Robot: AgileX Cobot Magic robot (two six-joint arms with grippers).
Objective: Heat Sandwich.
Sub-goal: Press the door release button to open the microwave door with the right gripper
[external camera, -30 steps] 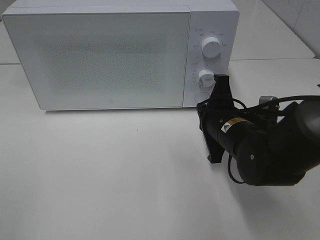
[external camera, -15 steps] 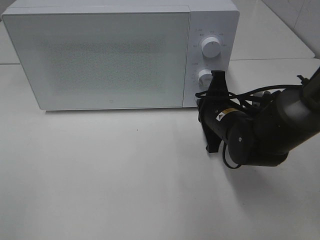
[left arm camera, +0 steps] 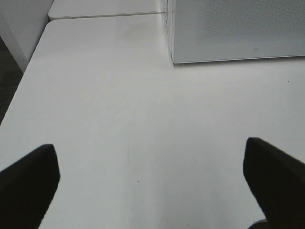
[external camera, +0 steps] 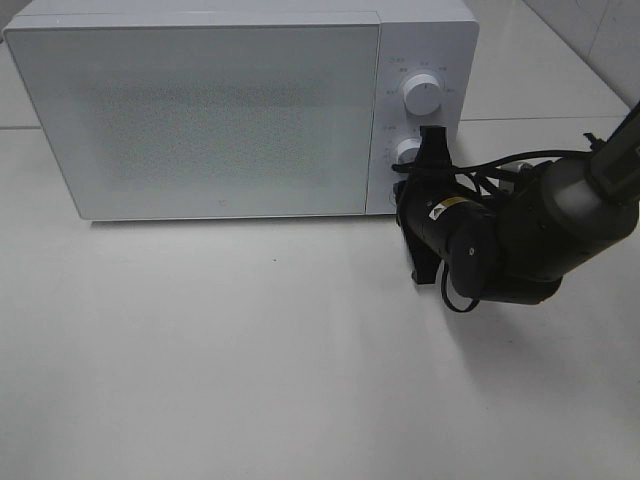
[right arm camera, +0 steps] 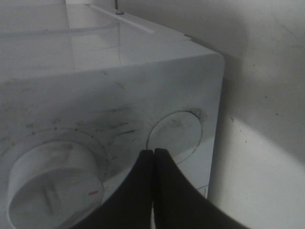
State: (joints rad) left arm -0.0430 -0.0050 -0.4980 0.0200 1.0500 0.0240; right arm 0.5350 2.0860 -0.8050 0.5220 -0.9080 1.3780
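Note:
The sandwich is out of view. The white microwave [external camera: 200, 110] stands at the back of the table with its door closed. My right gripper [external camera: 432, 140] is shut with nothing in it, and its tips are against the control panel beside the lower knob [external camera: 407, 152]. In the right wrist view the shut right gripper [right arm camera: 153, 151] touches the edge of a round button [right arm camera: 178, 133], with the lower knob [right arm camera: 52, 191] beside it. My left gripper [left arm camera: 152, 191] is open over bare table, near the microwave's [left arm camera: 238, 28] front corner, and holds nothing.
An upper knob [external camera: 422, 95] sits above the lower one on the panel. The white table [external camera: 250, 350] spreads in front of the microwave. A second table [external camera: 540, 70] adjoins behind on the right. The table's edge [left arm camera: 19, 95] shows in the left wrist view.
My right arm has swung in toward the microwave's control panel, bringing the shut gripper's tips against the panel. The left gripper has not moved.

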